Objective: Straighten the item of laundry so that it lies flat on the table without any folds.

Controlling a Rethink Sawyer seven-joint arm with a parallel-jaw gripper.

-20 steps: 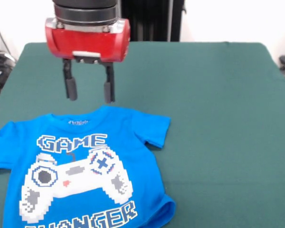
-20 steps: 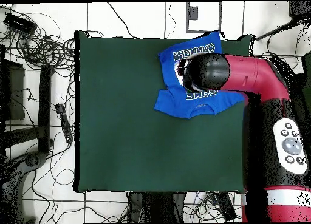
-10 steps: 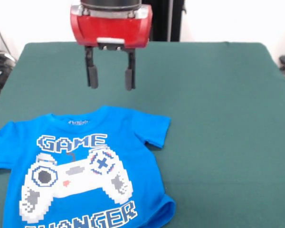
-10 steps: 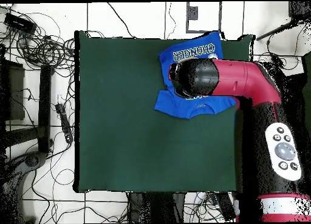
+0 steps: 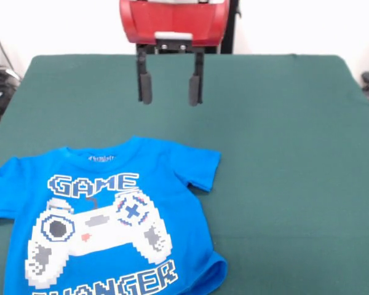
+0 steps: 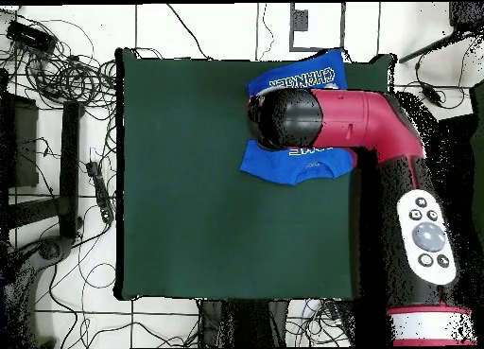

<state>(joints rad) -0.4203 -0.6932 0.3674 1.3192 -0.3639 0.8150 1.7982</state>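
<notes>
The fingers (image 5: 170, 91) hang spread and empty above the bare desk (image 5: 283, 153); the T-shirt (image 5: 104, 215) lies nearer the camera, collar toward them.

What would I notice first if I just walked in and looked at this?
The bright blue T-shirt with a white game controller and "GAME" printed on it, lying at the near left of the dark green table. Next, the red and black gripper hanging open above bare cloth beyond the shirt's collar, touching nothing.
</notes>
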